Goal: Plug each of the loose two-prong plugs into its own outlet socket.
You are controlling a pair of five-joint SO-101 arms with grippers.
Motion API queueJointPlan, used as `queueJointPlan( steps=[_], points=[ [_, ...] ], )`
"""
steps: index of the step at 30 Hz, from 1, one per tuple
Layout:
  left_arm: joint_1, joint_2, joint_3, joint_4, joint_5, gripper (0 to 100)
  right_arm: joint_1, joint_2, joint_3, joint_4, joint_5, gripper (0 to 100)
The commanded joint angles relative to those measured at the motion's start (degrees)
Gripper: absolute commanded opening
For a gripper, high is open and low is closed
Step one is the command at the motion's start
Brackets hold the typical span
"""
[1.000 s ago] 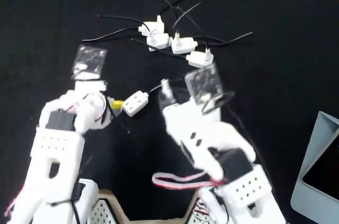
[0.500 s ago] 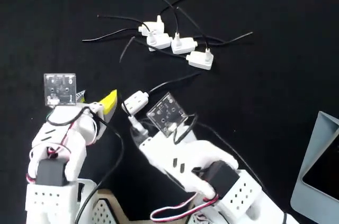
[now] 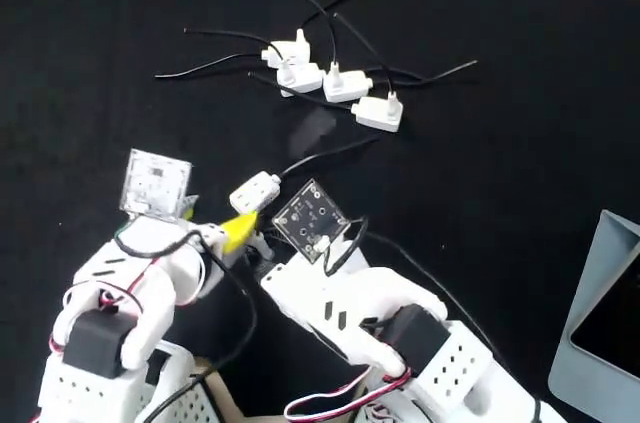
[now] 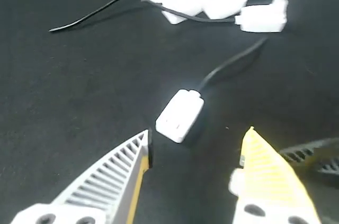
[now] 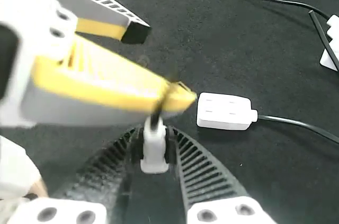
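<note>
Over black cloth [image 3: 520,143] (grey bin [image 3: 598,328] at its edge), left fingers [image 4: 265,166] gape empty, right fingers [image 5: 204,179] pinch a plug [image 5: 154,152].

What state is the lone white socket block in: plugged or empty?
Empty: the white rectangular socket block shows bare slots; the small white plug sits in the right gripper, apart from it.

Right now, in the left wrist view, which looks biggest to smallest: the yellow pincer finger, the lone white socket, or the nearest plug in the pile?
1. yellow pincer finger: biggest, but it is closest to the camera.
2-3. lone white socket and nearest plug: about alike; the plug lies farther off, so no ranking.
</note>
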Motion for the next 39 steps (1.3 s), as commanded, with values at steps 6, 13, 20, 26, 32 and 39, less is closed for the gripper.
queueJointPlan(
  steps=[6,13,20,26,32,39],
  points=[
    [3.8,-0.3,-3.4,1.0,-3.0,28,-0.2,-0.9,-0.3,-0.8,-0.1,1.3],
    [-10.9,-0.3,-4.4,2.9,-1.5,28,4.2,-0.8,-0.8,-2.2,0.2,1.4],
    [-30.7,-0.3,-2.9,2.2,0.2,28,4.3,10.0,-6.4,-5.5,0.3,1.4],
    [-35.3,-0.3,6.4,-4.3,0.4,28,4.4,30.8,-19.7,-5.5,0.1,1.4],
    [-35.4,-0.3,13.3,-8.5,0.2,28,5.1,48.8,-31.0,-5.6,0.0,1.4],
    [-38.6,-0.3,14.4,-8.5,0.2,28,9.0,63.5,-39.0,-9.7,0.0,1.4]
  ],
)
